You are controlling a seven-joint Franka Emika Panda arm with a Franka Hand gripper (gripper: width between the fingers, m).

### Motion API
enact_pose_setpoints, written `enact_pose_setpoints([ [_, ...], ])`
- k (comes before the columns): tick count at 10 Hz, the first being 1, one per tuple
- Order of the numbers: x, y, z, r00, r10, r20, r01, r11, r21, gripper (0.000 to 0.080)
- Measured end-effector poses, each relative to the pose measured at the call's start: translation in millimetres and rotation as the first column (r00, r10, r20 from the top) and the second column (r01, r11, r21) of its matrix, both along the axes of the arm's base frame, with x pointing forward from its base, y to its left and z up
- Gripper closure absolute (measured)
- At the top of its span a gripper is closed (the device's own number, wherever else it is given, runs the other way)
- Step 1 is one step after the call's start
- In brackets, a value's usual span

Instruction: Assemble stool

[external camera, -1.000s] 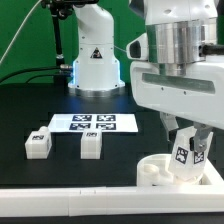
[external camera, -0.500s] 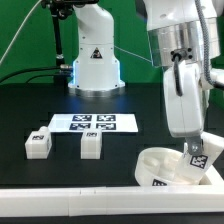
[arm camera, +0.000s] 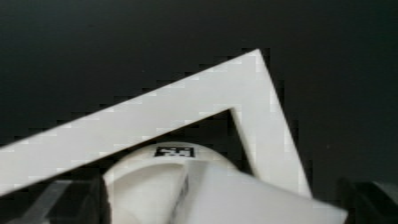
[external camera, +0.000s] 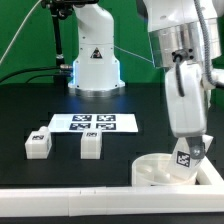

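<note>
The stool's round white seat (external camera: 150,172) lies flat at the exterior view's lower right, in the corner of the L-shaped bar. One tagged leg (external camera: 183,158) leans at a slant in it. My gripper (external camera: 186,150) hangs straight over that leg, open, with a finger on either side of it. In the wrist view the leg is a blurred white block (arm camera: 249,200) between the dark fingers of my gripper (arm camera: 210,208), and a rounded tagged white part (arm camera: 160,165), apparently the seat, lies just beyond it. Two more legs (external camera: 38,143) (external camera: 90,143) lie loose on the black table.
The marker board (external camera: 93,123) lies behind the two loose legs. The long white L-shaped bar (external camera: 70,194) runs along the table's front edge and shows as a corner in the wrist view (arm camera: 222,90). The arm's white base (external camera: 95,60) stands at the back.
The seat, tipped up half a second ago, now lies flat. The leg has shifted slightly to the exterior view's left. The jaws have spread off the leg.
</note>
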State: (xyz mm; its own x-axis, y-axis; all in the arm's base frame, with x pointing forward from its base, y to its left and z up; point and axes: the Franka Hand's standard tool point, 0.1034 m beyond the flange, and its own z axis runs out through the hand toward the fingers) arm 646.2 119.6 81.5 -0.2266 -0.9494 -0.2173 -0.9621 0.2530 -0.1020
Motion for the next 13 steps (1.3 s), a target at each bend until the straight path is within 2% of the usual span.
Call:
enact_pose_setpoints([
  [1,0.1,1.4,8.1,0.985,0.171,0.027,-0.171,0.985,-0.021,0.0158],
  [3,-1.5,6.7,28.0,0.913,0.405,0.054,-0.403,0.914,-0.049,0.0152],
  [7,-2.5,8.7,28.1,0.757,0.649,0.081,-0.640,0.760,-0.112,0.0151],
  [8,-2.0,6.1,28.3,0.657,0.749,0.083,-0.735,0.661,-0.149,0.0151],
  [9,1.4,-0.8,30.7,0.474,0.878,0.069,-0.852,0.478,-0.213,0.0151],
  [10,2.2,-3.3,28.6,0.307,0.951,0.042,-0.915,0.307,-0.261,0.0151],
  [11,-0.3,-1.0,21.3,0.137,0.991,0.006,-0.948,0.133,-0.288,0.0151],
  [13,-1.7,-0.8,17.0,-0.008,1.000,-0.014,-0.953,-0.011,-0.303,0.0151],
])
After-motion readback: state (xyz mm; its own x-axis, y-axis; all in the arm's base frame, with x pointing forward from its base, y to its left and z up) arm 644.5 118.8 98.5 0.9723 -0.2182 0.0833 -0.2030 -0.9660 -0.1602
